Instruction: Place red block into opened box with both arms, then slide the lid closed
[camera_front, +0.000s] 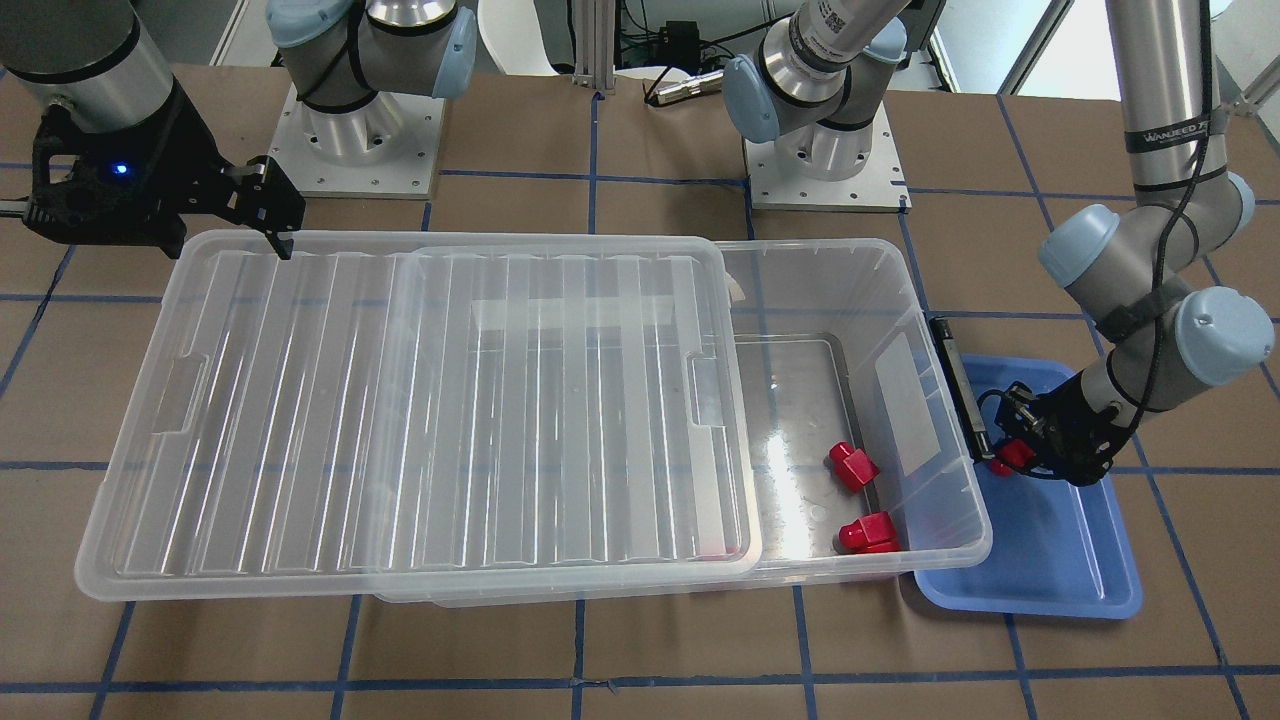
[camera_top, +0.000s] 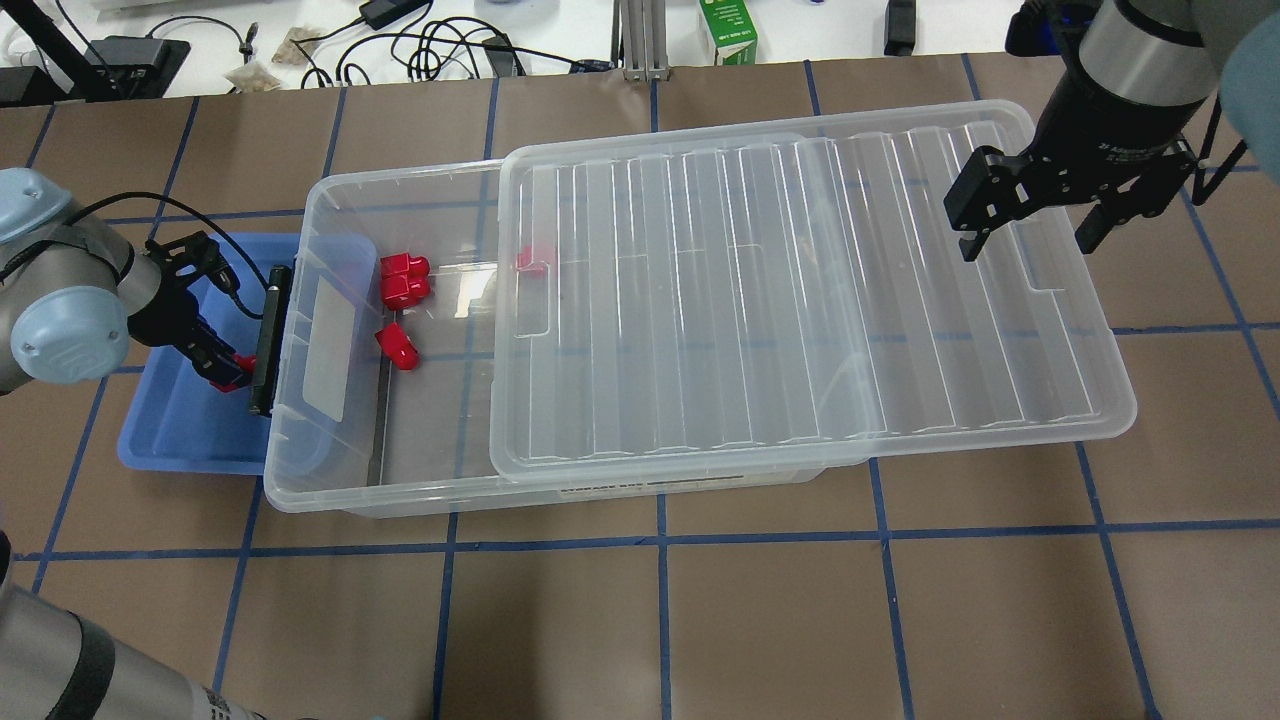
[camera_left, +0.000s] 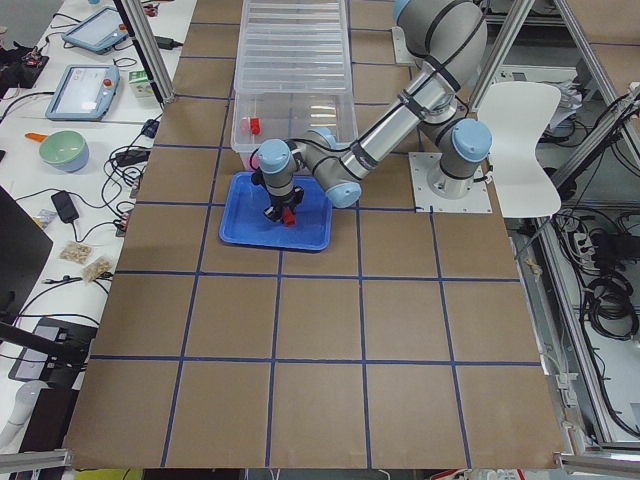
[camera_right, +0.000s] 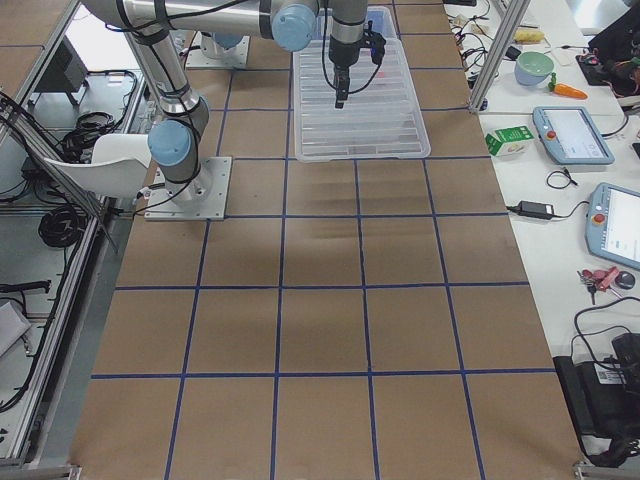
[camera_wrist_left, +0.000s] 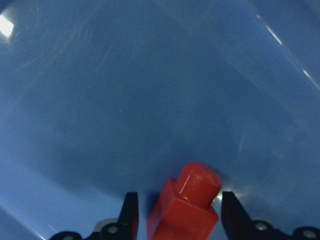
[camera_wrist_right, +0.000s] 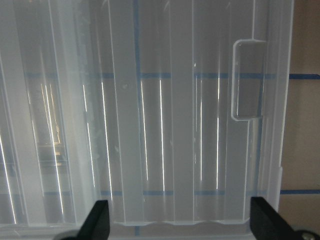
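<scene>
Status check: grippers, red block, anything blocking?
Left gripper open, straddling red block in blue tray. Right gripper open over lid. Box open at tray end; its wall and black clip handle stand between.

We see the red block (camera_wrist_left: 186, 209) as glossy, smooth plastic, and the blue tray (camera_wrist_left: 125, 100) beneath it as smooth plastic with faint scuffs. The lid (camera_top: 800, 300) and the box (camera_top: 420, 497) are clear, shiny, ribbed plastic. The tabletop (camera_top: 760, 620) looks matt, brown and paper-like
</scene>
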